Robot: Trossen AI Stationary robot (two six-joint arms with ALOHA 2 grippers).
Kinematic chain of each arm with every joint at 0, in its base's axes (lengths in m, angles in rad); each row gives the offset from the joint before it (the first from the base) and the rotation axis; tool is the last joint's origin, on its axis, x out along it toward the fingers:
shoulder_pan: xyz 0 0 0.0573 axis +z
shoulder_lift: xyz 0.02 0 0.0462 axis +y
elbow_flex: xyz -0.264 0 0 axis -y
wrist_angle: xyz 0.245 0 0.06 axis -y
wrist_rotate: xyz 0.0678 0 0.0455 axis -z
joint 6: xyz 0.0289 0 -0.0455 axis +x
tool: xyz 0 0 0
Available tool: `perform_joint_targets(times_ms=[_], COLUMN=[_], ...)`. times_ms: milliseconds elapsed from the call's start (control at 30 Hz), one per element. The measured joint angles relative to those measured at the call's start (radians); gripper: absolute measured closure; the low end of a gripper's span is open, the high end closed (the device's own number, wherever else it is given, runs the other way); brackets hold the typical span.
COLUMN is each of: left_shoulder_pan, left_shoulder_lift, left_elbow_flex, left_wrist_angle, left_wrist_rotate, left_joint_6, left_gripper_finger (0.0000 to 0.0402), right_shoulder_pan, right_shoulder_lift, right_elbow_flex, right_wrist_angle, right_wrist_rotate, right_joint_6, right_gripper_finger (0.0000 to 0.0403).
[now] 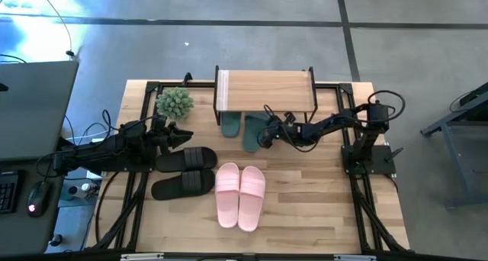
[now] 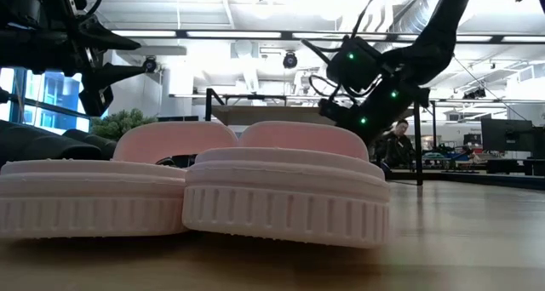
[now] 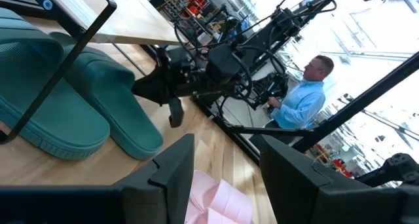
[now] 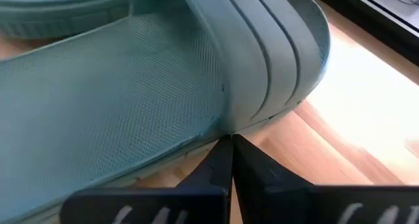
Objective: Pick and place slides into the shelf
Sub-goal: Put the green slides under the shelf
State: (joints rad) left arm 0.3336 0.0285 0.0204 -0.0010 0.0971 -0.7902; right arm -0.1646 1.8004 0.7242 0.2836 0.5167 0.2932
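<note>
Fingers (image 4: 221, 168) of the right gripper (image 1: 264, 136) pressed together, tips meeting at the sole edge of the green slides (image 1: 245, 128), gripping nothing; touching the sandal's rim or merely just beside it, impossible to tell; green pair lying side by side, partly tucked under the shelf (image 1: 265, 90), heels poking out toward the table's middle; shelf standing at the far edge of the table (image 1: 320, 207). Pink slides (image 1: 240, 194) parked together near the table's centre, well apart from the shelf; black slides (image 1: 184, 169) lying crosswise just left of the pink pair, one sandal beside the other. Left gripper (image 1: 183, 136) hovering above the black pair, fingers (image 3: 288, 165) spread apart, holding nothing. Small potted plant (image 1: 174, 102) near the shelf's left end; person in a light blue shirt (image 3: 301, 103) in the room beyond.
</note>
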Motion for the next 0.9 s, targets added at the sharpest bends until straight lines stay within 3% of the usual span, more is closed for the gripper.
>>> perform_joint_targets(times_ms=[467, 667, 833, 900], left_shoulder_pan=[0.0, 0.0, 0.0, 0.0], left_shoulder_lift=[0.0, 0.0, 0.0, 0.001], left_elbow_flex=[0.0, 0.0, 0.0, 0.0], left_wrist_angle=[0.0, 0.0, 0.0, 0.0], left_wrist_rotate=[0.0, 0.003, 0.003, 0.003], left_joint_6=[0.0, 0.0, 0.001, 0.002], left_gripper_finger=[0.0243, 0.0243, 0.0243, 0.0243], right_shoulder_pan=[-0.051, 0.041, 0.149, 0.185], right_shoulder_lift=[-0.001, -0.04, -0.118, -0.147], right_elbow_flex=[0.0, 0.0, 0.001, 0.001], right_wrist_angle=[0.036, -0.006, -0.167, -0.223], right_wrist_rotate=[-0.051, -0.041, 0.037, 0.015], right_joint_6=[-0.032, -0.009, 0.054, 0.073], right_gripper_finger=[0.0403, 0.0403, 0.0403, 0.0403])
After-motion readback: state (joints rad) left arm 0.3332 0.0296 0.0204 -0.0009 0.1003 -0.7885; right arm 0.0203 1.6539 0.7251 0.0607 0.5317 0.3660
